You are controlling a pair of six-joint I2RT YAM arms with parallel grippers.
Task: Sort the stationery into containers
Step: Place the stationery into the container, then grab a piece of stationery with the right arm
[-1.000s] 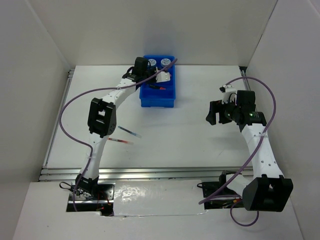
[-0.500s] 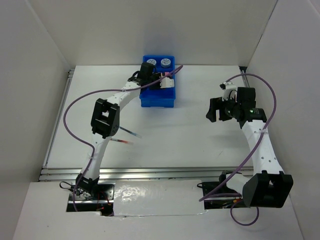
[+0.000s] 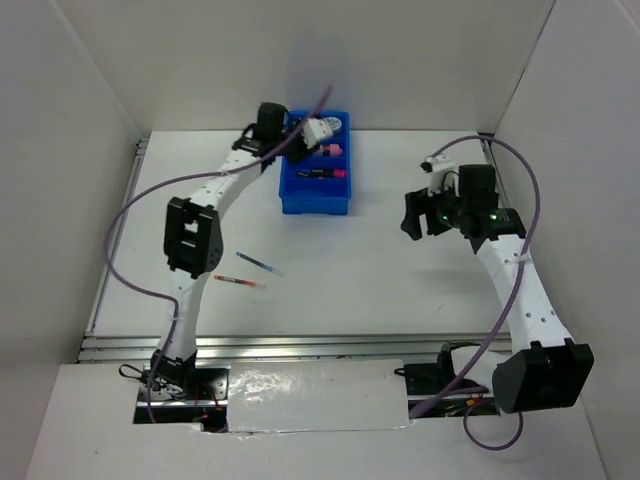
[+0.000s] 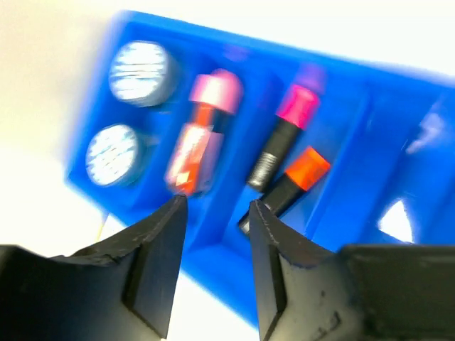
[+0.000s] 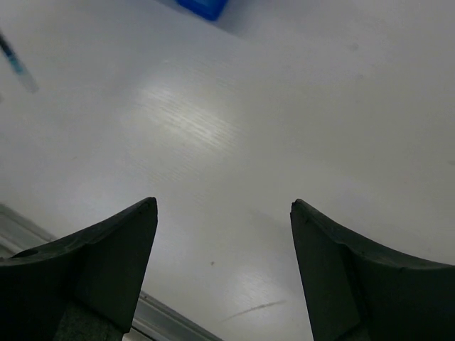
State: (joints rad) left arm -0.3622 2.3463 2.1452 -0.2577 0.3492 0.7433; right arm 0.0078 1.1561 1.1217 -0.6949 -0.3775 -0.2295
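White counter (image 3: 360, 290) is walled by white panels, with the blue tray (image 3: 315, 205) set at its far edge. Over the tray the left gripper (image 4: 217, 207) is seen slightly parted and empty. The right gripper (image 5: 224, 206) is spread wide, with nothing held. The blue pen (image 3: 260, 265) and red pen (image 3: 240, 282) are not yet sorted and lie at 7 o'clock from the left gripper, with their axes running roughly 10-to-4 and 9-to-3. The left gripper is judged the nearer.
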